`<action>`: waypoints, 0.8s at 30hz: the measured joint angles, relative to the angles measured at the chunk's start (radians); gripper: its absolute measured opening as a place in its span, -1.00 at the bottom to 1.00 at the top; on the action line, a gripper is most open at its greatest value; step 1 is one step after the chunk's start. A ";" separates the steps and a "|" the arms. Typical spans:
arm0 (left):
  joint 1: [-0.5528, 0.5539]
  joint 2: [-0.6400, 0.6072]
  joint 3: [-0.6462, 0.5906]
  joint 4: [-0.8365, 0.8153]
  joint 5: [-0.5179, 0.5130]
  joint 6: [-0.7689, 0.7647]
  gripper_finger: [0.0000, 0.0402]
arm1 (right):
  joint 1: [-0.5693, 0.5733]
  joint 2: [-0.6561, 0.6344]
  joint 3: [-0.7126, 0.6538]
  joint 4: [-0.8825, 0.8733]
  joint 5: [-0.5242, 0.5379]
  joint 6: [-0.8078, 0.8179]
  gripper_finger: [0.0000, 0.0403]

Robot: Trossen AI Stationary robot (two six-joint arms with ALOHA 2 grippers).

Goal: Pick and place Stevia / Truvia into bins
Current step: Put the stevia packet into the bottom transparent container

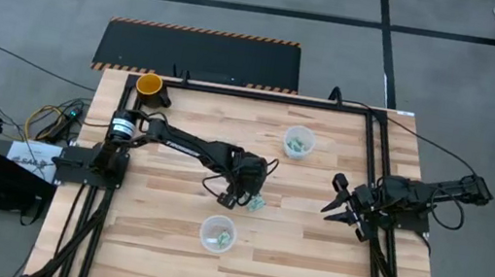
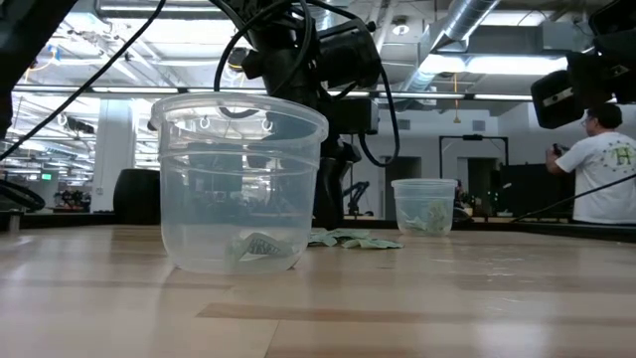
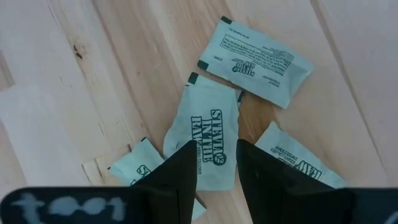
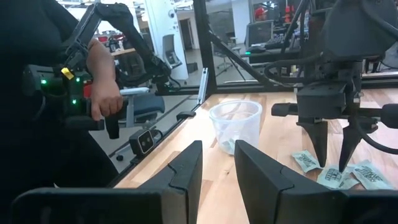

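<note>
The left gripper [image 1: 245,198] hangs over the middle of the wooden table [image 1: 164,234], fingers pointing straight down at a small cluster of Stevia packets [image 1: 256,203]. In the left wrist view its two dark fingers [image 3: 180,180] stand slightly apart, straddling the lower end of one packet [image 3: 208,134] that lies flat on the wood; whether the tips actually pinch the paper I cannot tell from here. Three more packets lie around it: one [image 3: 255,61] just beyond, almost touching its corner, and one to each side, partly hidden behind the fingers.

The near clear cup [image 1: 218,233] stands close to the front edge of the table with a packet or two in its bottom (green shows through the wall in the low view). The far clear cup [image 1: 298,142] sits toward the back right and also holds some packets. An orange cup [image 1: 149,85] stands at the back left corner.

The right gripper [image 1: 341,204] waits at the right edge of the table, its fingers spread and holding nothing. A person's hand [image 4: 102,93] grips a control handle beyond the table.
</note>
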State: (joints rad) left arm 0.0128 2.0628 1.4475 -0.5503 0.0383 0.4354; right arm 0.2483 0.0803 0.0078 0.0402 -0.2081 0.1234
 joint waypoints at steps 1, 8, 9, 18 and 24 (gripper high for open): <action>0.000 0.000 0.000 0.000 0.000 0.003 -0.49 | 0.000 0.000 0.000 0.000 0.000 0.000 -0.57; 0.001 0.000 0.000 0.002 0.000 0.010 -0.49 | 0.000 0.000 0.000 0.000 0.000 0.000 -0.57; 0.002 0.000 0.000 0.002 0.000 0.010 -0.49 | 0.000 0.000 0.000 0.000 0.000 0.000 -0.57; 0.002 0.000 0.000 0.003 0.000 0.010 -0.49 | 0.000 0.000 0.000 0.000 0.000 0.000 -0.57; 0.002 0.000 0.000 0.003 -0.023 0.010 -0.49 | 0.000 0.000 0.000 0.000 0.000 0.000 -0.57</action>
State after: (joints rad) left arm 0.0147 2.0628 1.4475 -0.5473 0.0158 0.4450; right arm 0.2485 0.0803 0.0078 0.0402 -0.2081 0.1234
